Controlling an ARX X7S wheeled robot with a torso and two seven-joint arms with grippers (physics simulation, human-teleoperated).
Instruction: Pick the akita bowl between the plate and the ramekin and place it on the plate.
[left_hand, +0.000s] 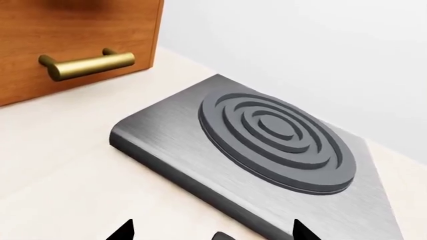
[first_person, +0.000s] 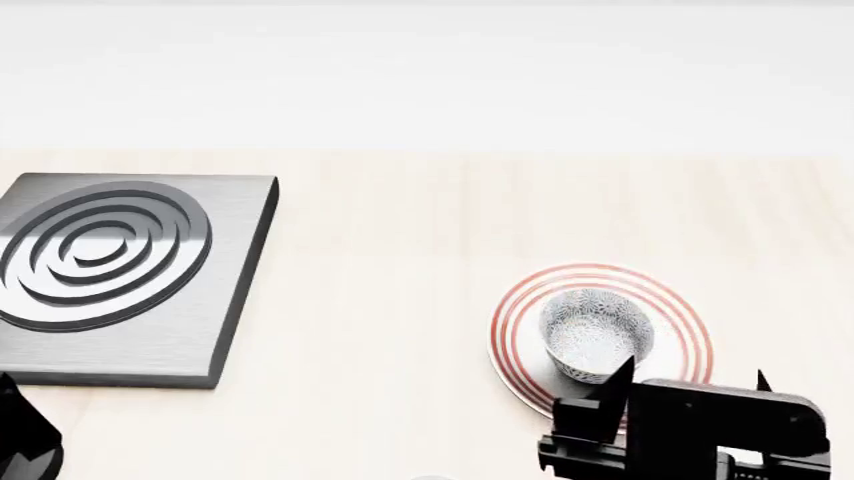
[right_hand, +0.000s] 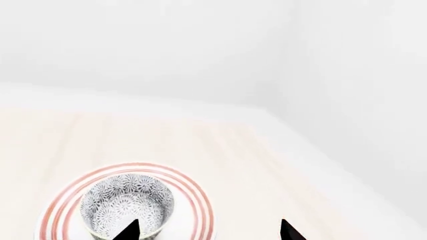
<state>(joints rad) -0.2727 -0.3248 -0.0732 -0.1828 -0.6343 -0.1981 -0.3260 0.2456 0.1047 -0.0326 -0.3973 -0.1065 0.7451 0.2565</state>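
Observation:
The akita bowl (first_person: 597, 332), speckled black and white outside and pale inside, stands upright on the white plate (first_person: 674, 310) with red rings, right of the counter's middle. The right wrist view shows the same akita bowl (right_hand: 127, 202) on the plate (right_hand: 197, 200). My right gripper (first_person: 690, 380) is just in front of the plate, open, with nothing between its fingers (right_hand: 208, 231). One fingertip (right_hand: 128, 230) appears over the bowl's near side. My left gripper (left_hand: 213, 231) is open and empty at the counter's front left (first_person: 20, 430). The ramekin is out of view.
A grey metal slab with a ringed burner (first_person: 114, 270) lies at the left of the pale counter. In the left wrist view it is the burner slab (left_hand: 267, 135), with a wooden drawer front and its brass handle (left_hand: 87, 65) behind it. A white wall runs along the back.

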